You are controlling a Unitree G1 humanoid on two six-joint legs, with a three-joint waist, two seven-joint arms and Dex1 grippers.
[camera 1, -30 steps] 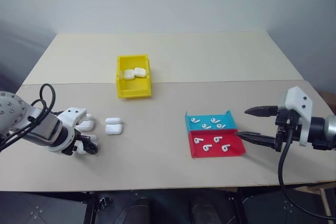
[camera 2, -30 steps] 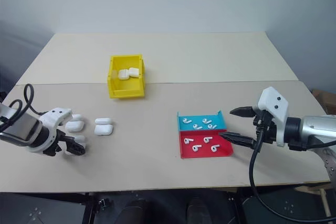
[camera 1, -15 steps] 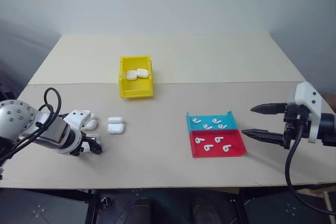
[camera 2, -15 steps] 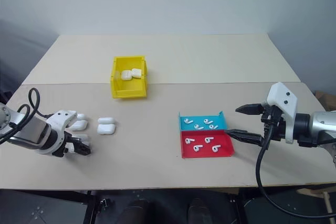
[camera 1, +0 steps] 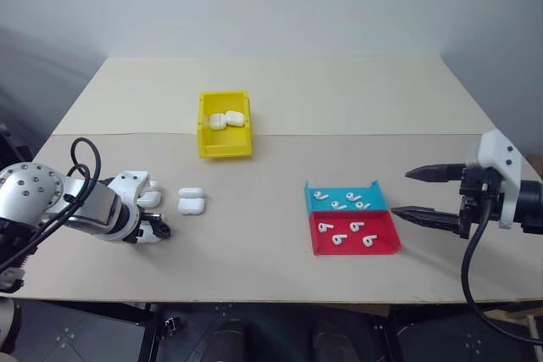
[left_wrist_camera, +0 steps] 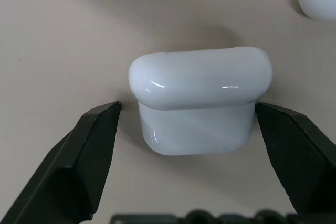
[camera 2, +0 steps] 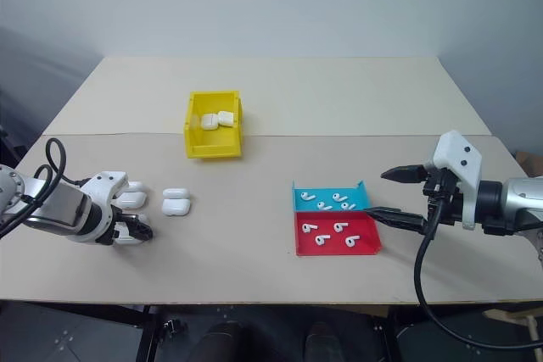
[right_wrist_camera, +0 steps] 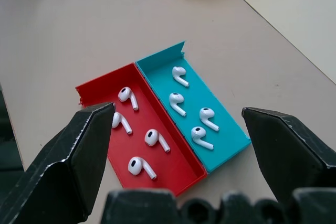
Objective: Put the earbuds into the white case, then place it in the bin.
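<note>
From the head camera, a pale matte table (camera 1: 280, 108) carries a bright yellow bin (camera 1: 225, 143) with upright walls and two glossy white cases already inside. Toward the robot's left, a loose group of identical rounded cases lies on the tabletop, one of them lying open and others partly hidden under the left gripper (camera 1: 151, 230), which points steeply down at them. On the right sits a flat tray, one half cyan (camera 1: 347, 197), one half red (camera 1: 356, 233), each holding four small earbuds (camera 1: 346, 227) with short stems. The right gripper (camera 1: 422, 193) hangs just beside the tray's right edge, its two black fingers spread wide with nothing between them.

In the left wrist view, the white case (left_wrist_camera: 200, 98) lies closed on the table — smooth, shiny plastic, lid seam visible — between the left gripper's two fingers (left_wrist_camera: 86, 153), which stand apart on either side of it without pressing it. Parts of two more cases show at the edges.

In the right wrist view, the tray lies beyond the splayed fingers (right_wrist_camera: 79, 156); nothing blocks the earbuds. No writing is readable anywhere.
</note>
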